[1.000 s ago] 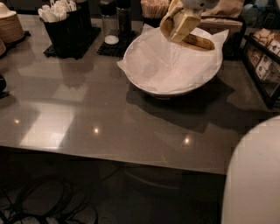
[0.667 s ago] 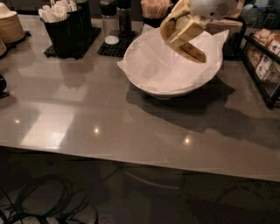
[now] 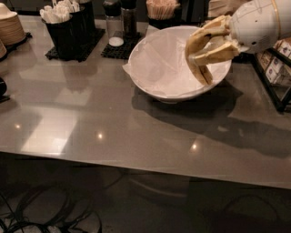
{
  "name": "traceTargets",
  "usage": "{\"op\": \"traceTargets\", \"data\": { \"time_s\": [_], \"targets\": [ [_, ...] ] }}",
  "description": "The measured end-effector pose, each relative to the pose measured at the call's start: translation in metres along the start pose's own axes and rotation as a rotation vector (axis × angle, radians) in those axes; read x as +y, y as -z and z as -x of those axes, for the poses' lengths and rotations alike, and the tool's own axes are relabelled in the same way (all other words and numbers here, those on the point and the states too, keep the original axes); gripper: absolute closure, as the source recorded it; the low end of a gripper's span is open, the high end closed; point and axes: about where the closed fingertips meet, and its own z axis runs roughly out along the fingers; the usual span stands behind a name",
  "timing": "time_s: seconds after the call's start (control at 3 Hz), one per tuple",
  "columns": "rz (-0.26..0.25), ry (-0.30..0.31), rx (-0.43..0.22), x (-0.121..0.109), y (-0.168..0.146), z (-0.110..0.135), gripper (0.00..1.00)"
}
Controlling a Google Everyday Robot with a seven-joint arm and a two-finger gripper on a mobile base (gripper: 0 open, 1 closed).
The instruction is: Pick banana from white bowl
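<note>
The white bowl (image 3: pixel 157 93) stands on the grey table at the back centre, lined with crinkled white paper (image 3: pixel 159 59). My gripper (image 3: pixel 193 50) reaches in from the upper right, over the bowl's right side. Its pale yellow fingers (image 3: pixel 213 53) are shut on the banana (image 3: pixel 203 75). The banana is curved and yellow and hangs down from the fingers above the bowl's right inner wall, clear of the paper. The white round wrist (image 3: pixel 259 25) is behind the fingers.
A black caddy with white items (image 3: pixel 63 27), two shakers (image 3: pixel 122 18) and a holder of wooden sticks (image 3: pixel 161 9) line the back edge. Tan plates (image 3: pixel 9 28) are stacked at the far left. A dark rack (image 3: pixel 275 68) stands at the right. Cables lie under the front edge.
The gripper has come forward and down in the picture with the banana, which now hangs free of the bowl's far rim. The white arm part at the lower right has left the view.
</note>
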Motion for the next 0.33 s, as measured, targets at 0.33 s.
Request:
{"op": "traceTargets", "data": {
  "time_s": [0.33],
  "targets": [
    [-0.018, -0.014, -0.022, 0.0023, 0.0108, 0.0021, 1.0]
  ]
}}
